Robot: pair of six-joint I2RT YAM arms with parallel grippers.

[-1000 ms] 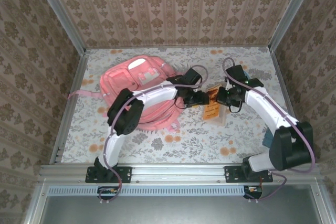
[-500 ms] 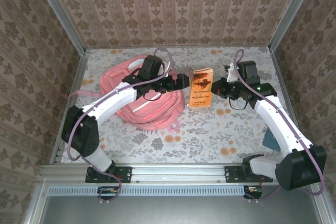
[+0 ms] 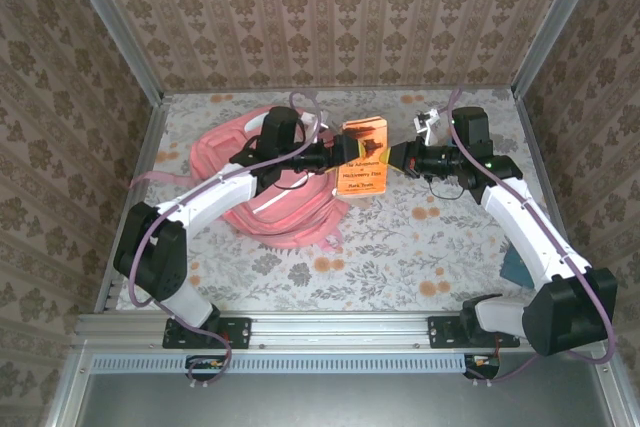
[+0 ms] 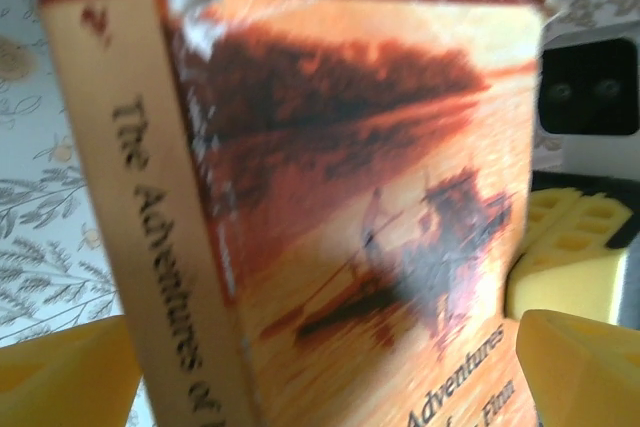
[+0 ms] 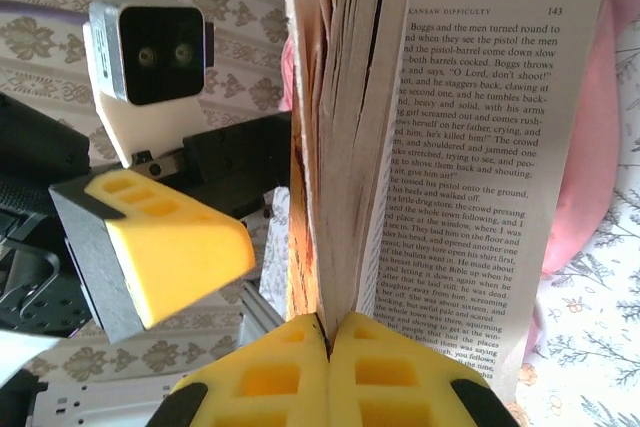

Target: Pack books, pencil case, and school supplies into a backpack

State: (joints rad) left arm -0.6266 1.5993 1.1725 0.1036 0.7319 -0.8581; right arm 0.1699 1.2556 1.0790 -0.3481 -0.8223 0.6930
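Top external, one backpack point(image 3: 298, 219), one orange book point(image 3: 364, 159) clamped in right jaws, left jaws apart

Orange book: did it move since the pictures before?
Yes. The book has gone left and farther up the table toward the back wall, so it now hangs at the edge of the backpack.

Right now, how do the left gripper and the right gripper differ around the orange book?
The left gripper is open, fingers astride the orange book; the right gripper is shut on the book's page edge. The left gripper reaches in from over the backpack, the right gripper from the opposite side. Both have yellow fingers and meet at the book.
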